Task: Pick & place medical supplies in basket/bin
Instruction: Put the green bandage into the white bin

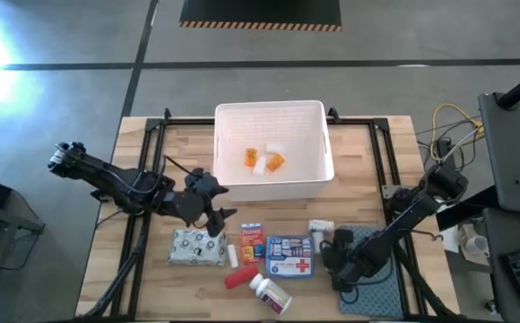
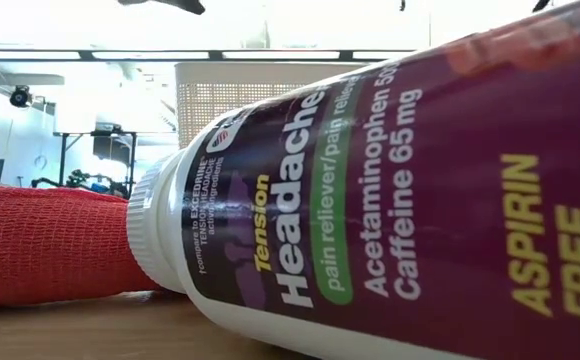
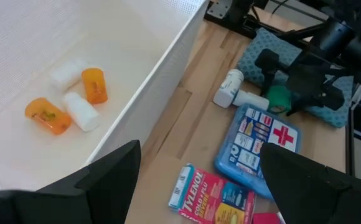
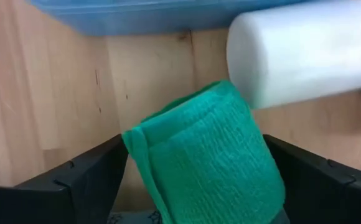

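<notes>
right gripper point(image 4: 193, 180): fingers spread either side of green tape roll point(image 4: 208, 155), near table's point(image 1: 143, 269) right edge | left gripper point(image 1: 213, 215): released, beside bin point(image 1: 318, 170)

My left arm reached in from the frame's left, its gripper point(image 1: 213, 218) left of centre with fingers spread; my right gripper point(image 1: 340, 257) sat lower right, jaws apart, forearm angled toward the right edge.
</notes>
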